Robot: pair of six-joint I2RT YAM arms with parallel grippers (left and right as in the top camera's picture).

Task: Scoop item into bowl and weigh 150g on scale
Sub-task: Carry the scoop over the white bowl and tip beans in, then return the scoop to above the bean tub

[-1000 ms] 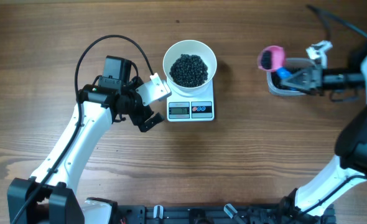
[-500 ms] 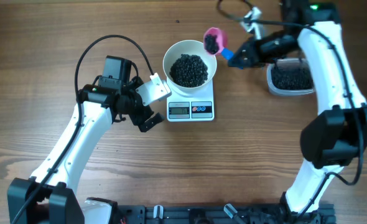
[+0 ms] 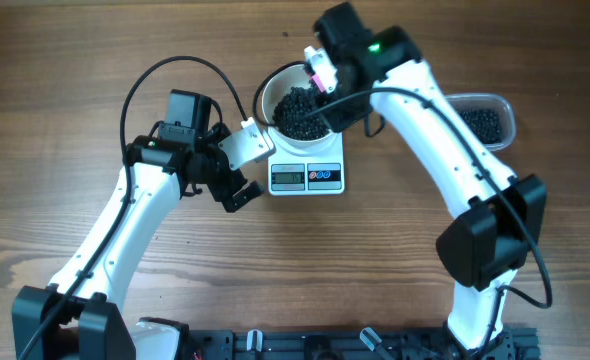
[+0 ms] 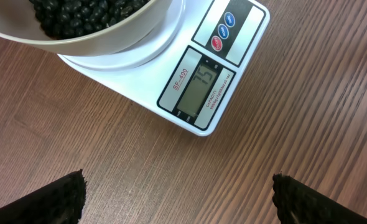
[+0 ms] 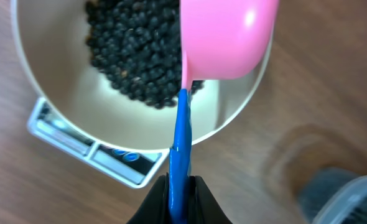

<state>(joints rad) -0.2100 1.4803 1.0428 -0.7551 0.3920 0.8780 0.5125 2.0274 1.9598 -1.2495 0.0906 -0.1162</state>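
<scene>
Left end effector [image 3: 245,168] spread wide and empty above brown wooden worktop [image 3: 75,60]. Just ahead of its fingertips, small white rectangular digital scale [image 3: 307,176] carrying round white bowl [image 3: 271,85] heaped with small matte black beans [image 3: 297,112]. Right end effector [image 5: 178,198] clamped tight on blue handle of pink plastic scoop [image 5: 227,37], held directly ahead over the bowl's rim. Well apart from it, clear plastic tub [image 3: 485,118] of beans.

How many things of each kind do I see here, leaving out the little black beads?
robot arms: 2, left arm and right arm
containers: 2, white bowl and clear tub
scale: 1
scoop: 1
total: 6
</scene>
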